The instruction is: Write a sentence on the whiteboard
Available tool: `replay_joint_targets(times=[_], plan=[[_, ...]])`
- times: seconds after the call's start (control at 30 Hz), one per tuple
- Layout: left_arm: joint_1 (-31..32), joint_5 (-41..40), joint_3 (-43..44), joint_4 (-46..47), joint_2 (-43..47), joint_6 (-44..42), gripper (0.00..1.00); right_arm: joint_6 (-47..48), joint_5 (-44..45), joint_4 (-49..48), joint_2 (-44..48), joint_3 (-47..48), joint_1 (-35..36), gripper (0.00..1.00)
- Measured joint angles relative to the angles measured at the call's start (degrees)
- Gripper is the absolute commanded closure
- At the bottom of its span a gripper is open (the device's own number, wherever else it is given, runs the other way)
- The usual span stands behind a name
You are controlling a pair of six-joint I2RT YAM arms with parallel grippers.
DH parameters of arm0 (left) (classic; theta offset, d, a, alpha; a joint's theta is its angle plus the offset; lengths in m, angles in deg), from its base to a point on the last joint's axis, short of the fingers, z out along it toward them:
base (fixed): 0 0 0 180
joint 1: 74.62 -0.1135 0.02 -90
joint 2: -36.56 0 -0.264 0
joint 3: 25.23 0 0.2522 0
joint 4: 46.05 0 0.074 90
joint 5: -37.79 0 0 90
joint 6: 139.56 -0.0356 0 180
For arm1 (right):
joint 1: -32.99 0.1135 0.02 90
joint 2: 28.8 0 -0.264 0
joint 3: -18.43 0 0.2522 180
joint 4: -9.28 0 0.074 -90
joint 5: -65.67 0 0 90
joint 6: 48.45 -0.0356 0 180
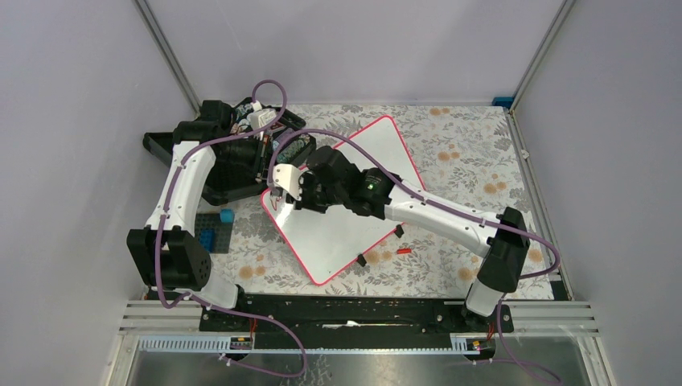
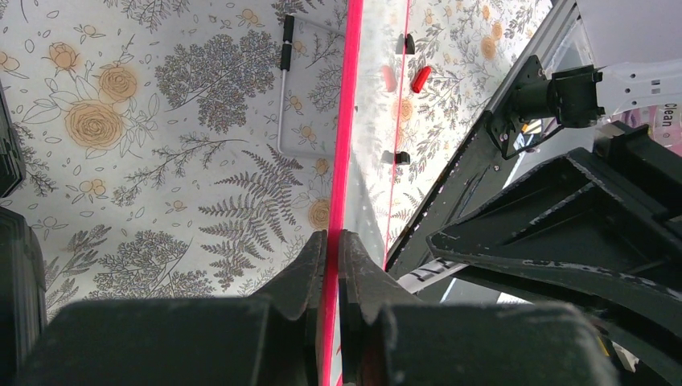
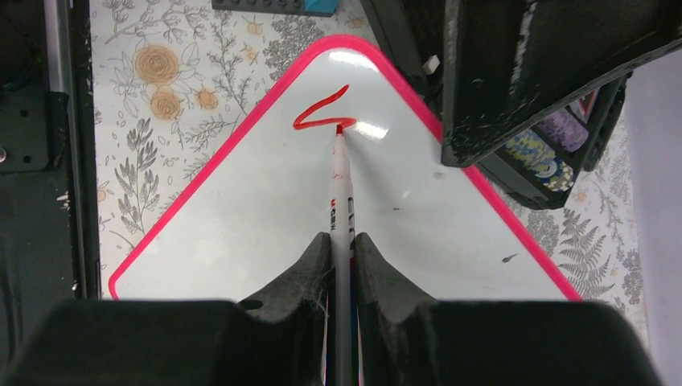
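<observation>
1. Nearest in the right wrist view, the right fingers (image 3: 322, 256) are clenched on the marker (image 3: 343, 189). Its barrel is gripped between them and runs straight out from the wrist.
2. The marker's long axis is aimed at a rounded corner of the whiteboard (image 3: 241, 217). Its red tip is set down on the white surface a little short of that corner.
3. At the tip and just past it, the sentence (image 3: 320, 112) is seen only as one red zigzag stroke. No whole letter can be read, so the writing is judged barely begun.
4. Ahead of the tip the pink rim closes in from both sides, while the blank surface widens back toward the wrist. The coming strokes are therefore judged to need leading away from the corner, not further into it.
5. In the left wrist view, the left fingers (image 2: 316, 256) are clamped on the board's pink rim, which is seen edge-on and runs straight away from them over the floral desk (image 2: 161, 121). The board is judged to be steadied by this grip.
6. From above, the board is seen skewed and tilted up off the desk, with both sets of fingers at its left corner and the right arm reached across it. Two black clips (image 1: 362, 260) are seen at its near edge, and a black case (image 1: 233, 165) lies beyond the corner.
</observation>
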Motion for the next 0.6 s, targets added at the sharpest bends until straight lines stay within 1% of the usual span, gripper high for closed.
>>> replay_joint_targets(times=[0.2, 0.6], plan=[[0.02, 0.00, 0.00, 0.00, 0.00, -0.13, 1.00, 0.00, -0.72, 0.20, 1.05, -2.62, -0.02, 1.00], [0.11, 0.00, 0.00, 0.00, 0.00, -0.13, 1.00, 0.46, -1.16, 1.14, 1.27, -3.10, -0.02, 1.00]])
